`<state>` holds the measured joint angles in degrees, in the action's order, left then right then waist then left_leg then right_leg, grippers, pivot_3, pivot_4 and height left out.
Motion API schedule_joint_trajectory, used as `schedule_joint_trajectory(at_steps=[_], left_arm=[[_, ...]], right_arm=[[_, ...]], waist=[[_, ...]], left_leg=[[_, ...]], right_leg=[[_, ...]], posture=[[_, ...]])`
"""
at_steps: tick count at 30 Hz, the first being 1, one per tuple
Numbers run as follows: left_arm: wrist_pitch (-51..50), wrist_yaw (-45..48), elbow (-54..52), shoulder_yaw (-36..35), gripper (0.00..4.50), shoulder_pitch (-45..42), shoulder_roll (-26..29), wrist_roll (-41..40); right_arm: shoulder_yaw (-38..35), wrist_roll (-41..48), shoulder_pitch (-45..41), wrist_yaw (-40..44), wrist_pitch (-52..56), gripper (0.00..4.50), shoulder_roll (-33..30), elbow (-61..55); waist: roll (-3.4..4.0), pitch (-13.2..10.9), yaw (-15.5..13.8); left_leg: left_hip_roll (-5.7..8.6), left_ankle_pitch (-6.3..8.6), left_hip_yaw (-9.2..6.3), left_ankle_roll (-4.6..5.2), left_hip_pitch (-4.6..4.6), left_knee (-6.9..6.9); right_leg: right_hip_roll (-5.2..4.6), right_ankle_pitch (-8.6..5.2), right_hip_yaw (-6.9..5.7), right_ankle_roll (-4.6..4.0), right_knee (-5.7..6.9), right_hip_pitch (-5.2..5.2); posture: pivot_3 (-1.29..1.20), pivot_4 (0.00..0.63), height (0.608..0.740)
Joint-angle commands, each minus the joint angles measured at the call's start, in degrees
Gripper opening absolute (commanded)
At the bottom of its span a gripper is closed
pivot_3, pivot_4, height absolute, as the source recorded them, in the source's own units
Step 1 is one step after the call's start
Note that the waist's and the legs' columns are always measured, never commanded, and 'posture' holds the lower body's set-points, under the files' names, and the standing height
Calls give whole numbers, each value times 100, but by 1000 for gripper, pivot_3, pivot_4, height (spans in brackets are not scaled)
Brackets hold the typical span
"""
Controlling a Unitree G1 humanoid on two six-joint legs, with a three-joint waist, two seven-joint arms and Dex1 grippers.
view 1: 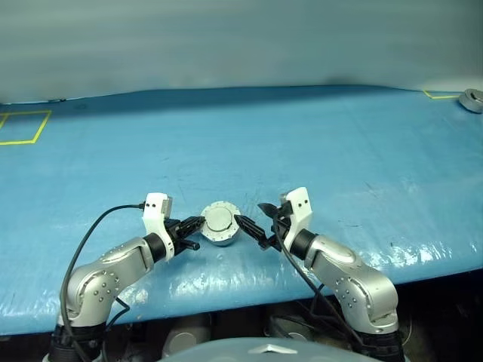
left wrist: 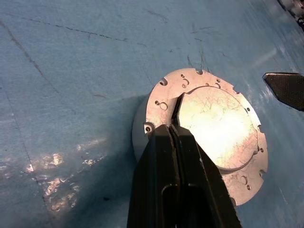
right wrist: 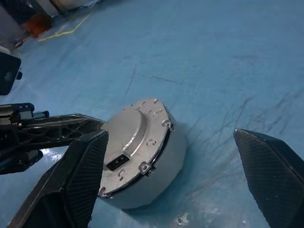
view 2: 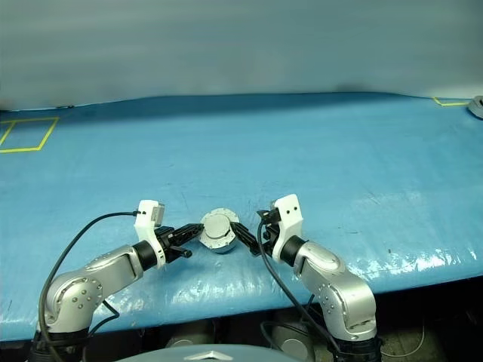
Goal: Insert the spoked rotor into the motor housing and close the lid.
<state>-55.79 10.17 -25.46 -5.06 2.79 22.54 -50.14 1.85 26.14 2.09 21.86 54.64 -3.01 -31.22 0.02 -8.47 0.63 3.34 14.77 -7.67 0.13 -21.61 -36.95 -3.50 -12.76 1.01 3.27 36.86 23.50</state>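
Observation:
The motor housing (view 1: 219, 235) is a squat silver ring standing on the blue table between my two grippers. Its flat silver lid (left wrist: 213, 128) lies on top and hides the inside. The spoked rotor is out of view. My left gripper (left wrist: 173, 127) is shut, and its tips rest on the lid's flange on the housing's left side, at the edge of the raised middle disc. My right gripper (right wrist: 169, 133) stands wide open just to the right of the housing. Its fingers (right wrist: 83, 175) flank the housing without touching it.
The table (view 1: 302, 151) has a wrinkled blue cover, and its front edge runs close below my arms. A yellow tape square (view 1: 23, 127) is at the far left. At the far right corner a silver round part (view 1: 472, 99) lies next to a yellow tape corner (view 1: 438, 94).

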Motion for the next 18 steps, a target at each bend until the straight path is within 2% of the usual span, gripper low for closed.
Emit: schedule_joint_trajectory(at_steps=[1,5,11,14,18], left_arm=[[-90,37,2,108,0,31,20,143],[-94,69,-24,89,0,39,16,182],[-63,104,-52,72,0,98,-7,269],[-50,124,-42,80,0,110,-28,312],[-13,187,13,112,0,122,-33,401]], right_arm=[[-324,596,-60,-374,484,4448,559,216],[-579,947,-169,-697,781,4448,1046,546],[-884,1724,-206,-1187,1151,4448,1412,1006],[-1028,2212,-208,-1445,1347,3818,1486,1205],[-988,2700,-208,-1720,1479,2562,1422,1358]], waist=[[4,-2,1],[19,-12,3],[19,-12,13],[18,-12,15],[20,-11,23]], left_leg=[[-2,0,-1,0,0,1],[0,0,0,0,-1,2],[3,3,1,5,-1,5],[0,3,1,5,-1,6],[0,3,3,6,0,6]], right_leg=[[-1,-2,0,-3,0,1],[0,-3,-1,-5,-1,6],[0,-2,0,-5,-3,4],[0,-3,-1,-6,-3,3],[1,-4,-1,-7,-3,2]], posture=[[0,150,740],[0,150,740],[0,150,740],[0,150,740],[0,150,740]])
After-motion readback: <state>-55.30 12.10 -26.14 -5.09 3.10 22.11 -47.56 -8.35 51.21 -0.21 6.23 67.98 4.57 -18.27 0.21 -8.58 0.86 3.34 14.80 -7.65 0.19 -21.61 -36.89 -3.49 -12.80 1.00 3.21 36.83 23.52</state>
